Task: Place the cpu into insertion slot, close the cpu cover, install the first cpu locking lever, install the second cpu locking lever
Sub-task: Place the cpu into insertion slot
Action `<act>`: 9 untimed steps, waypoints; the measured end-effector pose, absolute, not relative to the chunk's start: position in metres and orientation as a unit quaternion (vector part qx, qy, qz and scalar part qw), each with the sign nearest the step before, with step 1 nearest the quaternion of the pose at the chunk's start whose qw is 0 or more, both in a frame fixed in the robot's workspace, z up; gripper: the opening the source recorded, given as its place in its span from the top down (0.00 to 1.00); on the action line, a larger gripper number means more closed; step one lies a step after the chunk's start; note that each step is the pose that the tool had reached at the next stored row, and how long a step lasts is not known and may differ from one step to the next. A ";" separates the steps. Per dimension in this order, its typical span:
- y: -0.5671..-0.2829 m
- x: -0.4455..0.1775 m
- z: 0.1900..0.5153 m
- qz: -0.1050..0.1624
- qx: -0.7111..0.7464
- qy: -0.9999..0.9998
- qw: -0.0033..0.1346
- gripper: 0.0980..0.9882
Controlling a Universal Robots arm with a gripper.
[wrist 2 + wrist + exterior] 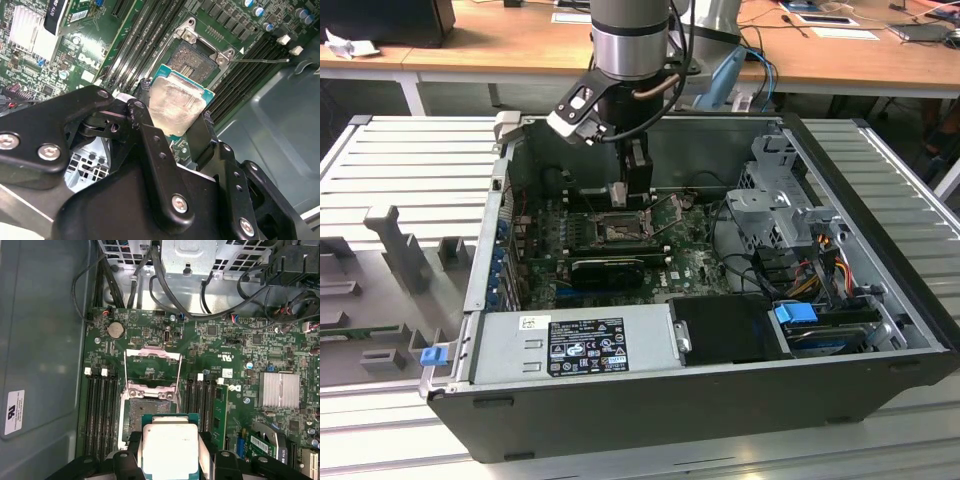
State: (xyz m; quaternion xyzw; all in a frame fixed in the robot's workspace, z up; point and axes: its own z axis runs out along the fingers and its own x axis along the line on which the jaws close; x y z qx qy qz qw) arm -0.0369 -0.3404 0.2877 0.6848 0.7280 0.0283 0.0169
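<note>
We are looking at an open dark computer case (670, 410) lying on a grey slatted table (410, 160), with wooden desks (500, 45) behind it. We are seeing a grey power supply (580, 345) along its near wall, a metal drive cage (775, 195) toward the exterior view's right, and a green motherboard (695, 262) between them. In the first wrist view we are noticing a coin battery (116, 329), black memory slots (100, 410) and a silver finned heatsink (279, 389).

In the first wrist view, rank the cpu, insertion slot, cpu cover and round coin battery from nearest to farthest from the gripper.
1. cpu: held in the gripper, between its fingers.
2. insertion slot: uncovered, just beyond the chip.
3. cpu cover: swung open, on the far side of the socket.
4. coin battery: beyond the cover and off to one side.
</note>
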 end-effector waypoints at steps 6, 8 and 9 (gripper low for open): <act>-0.340 -0.037 0.285 0.028 0.693 0.720 0.017 0.51; -0.340 -0.037 0.281 0.028 0.695 0.718 0.017 0.51; -0.340 -0.037 0.279 0.028 0.695 0.718 0.017 0.51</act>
